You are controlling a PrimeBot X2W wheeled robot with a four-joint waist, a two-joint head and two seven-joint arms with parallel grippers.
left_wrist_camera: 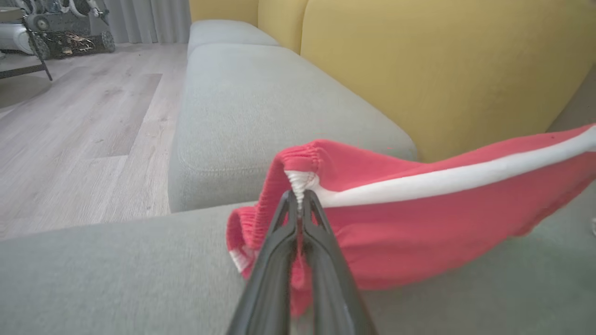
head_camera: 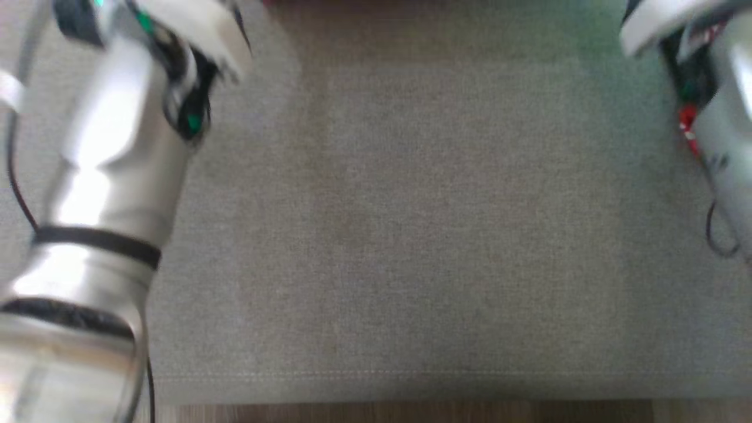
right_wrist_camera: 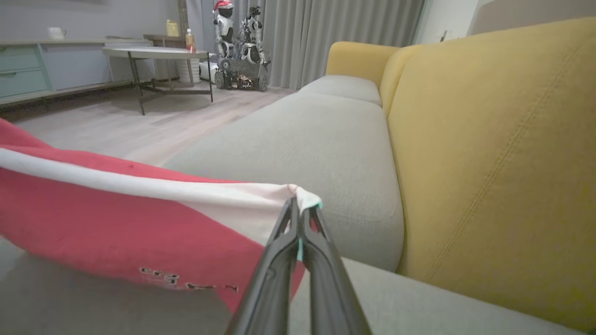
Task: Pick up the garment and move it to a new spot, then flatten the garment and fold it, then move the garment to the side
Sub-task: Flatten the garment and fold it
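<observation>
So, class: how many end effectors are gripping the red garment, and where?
2. The left end effector pinches the elastic waistband of the red garment; the right end effector pinches its opposite, white-striped corner.

- Grey sofa seat [head_camera: 411, 235] with yellow back cushions [right_wrist_camera: 489, 139] behind it.
- Pale wooden floor [left_wrist_camera: 84, 130] beside the sofa.
- Round table [right_wrist_camera: 153, 52] on dark legs, near grey curtains [right_wrist_camera: 335, 37].

Nothing is legible; a dark print [right_wrist_camera: 186, 283] near the lower edge of the garment [right_wrist_camera: 93, 232] is too blurred to read.
</observation>
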